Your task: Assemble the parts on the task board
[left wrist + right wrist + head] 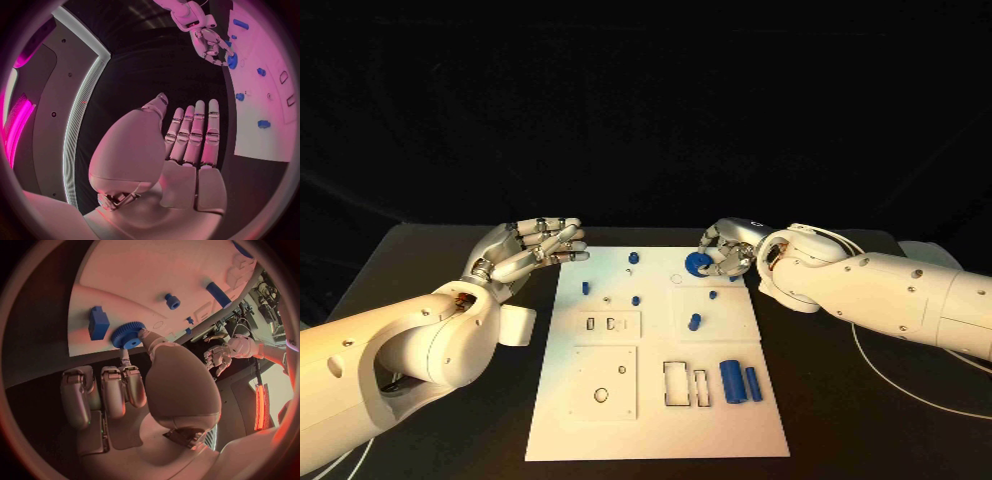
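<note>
Two blue cylinders [741, 381] on task board [653, 425]

Dim, dark surround — fisheye-bent edges

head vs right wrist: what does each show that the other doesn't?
Head only: the whole board, both cylinders lying by the slots at its near right, and the left hand with its fingers spread, holding nothing, beside the board's far left edge.
Right wrist only: the gear's teeth up close, pinched at the fingertips, with a block standing close by.
Both: the right hand holding the gear at the board's far edge.
</note>
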Robot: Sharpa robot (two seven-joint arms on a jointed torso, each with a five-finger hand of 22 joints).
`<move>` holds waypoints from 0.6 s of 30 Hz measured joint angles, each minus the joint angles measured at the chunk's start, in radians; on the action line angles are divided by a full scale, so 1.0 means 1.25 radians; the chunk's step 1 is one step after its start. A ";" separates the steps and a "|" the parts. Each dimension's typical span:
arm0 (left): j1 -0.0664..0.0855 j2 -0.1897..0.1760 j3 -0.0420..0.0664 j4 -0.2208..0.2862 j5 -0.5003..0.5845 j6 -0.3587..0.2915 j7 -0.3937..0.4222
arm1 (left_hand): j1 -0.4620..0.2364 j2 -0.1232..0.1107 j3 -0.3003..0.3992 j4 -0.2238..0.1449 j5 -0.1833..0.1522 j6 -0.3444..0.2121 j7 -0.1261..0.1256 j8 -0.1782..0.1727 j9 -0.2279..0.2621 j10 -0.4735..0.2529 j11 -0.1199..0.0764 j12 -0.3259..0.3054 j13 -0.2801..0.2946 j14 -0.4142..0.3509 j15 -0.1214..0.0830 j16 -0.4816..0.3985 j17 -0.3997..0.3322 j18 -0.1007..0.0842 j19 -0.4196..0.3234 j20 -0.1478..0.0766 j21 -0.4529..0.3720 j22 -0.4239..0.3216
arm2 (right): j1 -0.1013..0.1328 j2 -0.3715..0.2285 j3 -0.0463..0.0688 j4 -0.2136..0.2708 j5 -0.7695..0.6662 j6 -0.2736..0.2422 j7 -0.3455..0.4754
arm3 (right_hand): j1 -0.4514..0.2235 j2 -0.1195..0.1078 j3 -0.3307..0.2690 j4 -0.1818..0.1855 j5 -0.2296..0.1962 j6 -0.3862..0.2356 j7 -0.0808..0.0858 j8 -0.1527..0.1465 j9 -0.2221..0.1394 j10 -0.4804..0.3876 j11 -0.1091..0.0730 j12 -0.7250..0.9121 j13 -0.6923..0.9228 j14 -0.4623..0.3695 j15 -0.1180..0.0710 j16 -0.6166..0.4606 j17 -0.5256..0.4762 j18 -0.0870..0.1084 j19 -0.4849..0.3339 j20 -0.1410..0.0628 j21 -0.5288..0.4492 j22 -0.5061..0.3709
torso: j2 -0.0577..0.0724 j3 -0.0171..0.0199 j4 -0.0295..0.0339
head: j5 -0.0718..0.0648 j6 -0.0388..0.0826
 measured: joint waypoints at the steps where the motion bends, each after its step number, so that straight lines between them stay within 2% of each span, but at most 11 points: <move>1: 0.000 0.000 0.000 0.000 0.000 0.000 0.000 | 0.000 0.000 0.000 0.000 0.000 0.000 0.000 0.000 0.000 0.000 0.000 0.000 0.000 0.000 0.000 0.000 0.000 0.000 0.000 0.000 0.000 0.000 | 0.000 0.000 0.000 -0.001 -0.001 0.000 0.000 | 0.000 0.000 0.000 0.000 0.000 0.000 0.000 0.000 0.000 0.000 0.000 0.000 0.000 0.000 0.000 0.000 0.000 0.000 0.000 0.000 0.000 0.000 | 0.000 0.0000 0.0000 | 0.000 0.000; 9: 0.000 0.000 0.000 0.000 0.000 0.000 -0.001 | 0.000 0.000 0.000 0.000 0.000 0.000 0.000 0.000 0.000 0.000 0.000 0.000 0.000 0.000 0.000 0.000 0.000 0.000 0.000 0.000 0.000 0.000 | 0.000 0.000 0.001 -0.003 -0.005 0.002 -0.001 | 0.004 0.004 0.000 0.000 0.005 0.000 0.000 0.009 0.002 0.000 0.000 0.000 0.000 0.000 0.000 0.000 0.000 0.000 0.003 0.003 0.000 0.000 | 0.000 0.0001 0.0001 | 0.000 -0.002; 18: 0.000 0.000 0.000 -0.001 0.000 0.001 -0.001 | 0.000 0.000 0.000 0.000 0.000 0.000 0.000 0.000 0.000 0.000 0.000 0.000 0.000 0.000 0.000 0.000 0.000 0.000 0.000 0.000 0.000 0.000 | -0.002 0.003 0.003 -0.002 -0.007 0.000 -0.001 | 0.000 0.015 0.010 0.010 -0.003 0.042 -0.011 0.024 0.004 0.000 0.000 0.003 0.000 0.000 0.000 0.000 0.000 0.000 0.003 0.003 -0.001 0.000 | 0.000 0.0000 0.0005 | 0.000 -0.004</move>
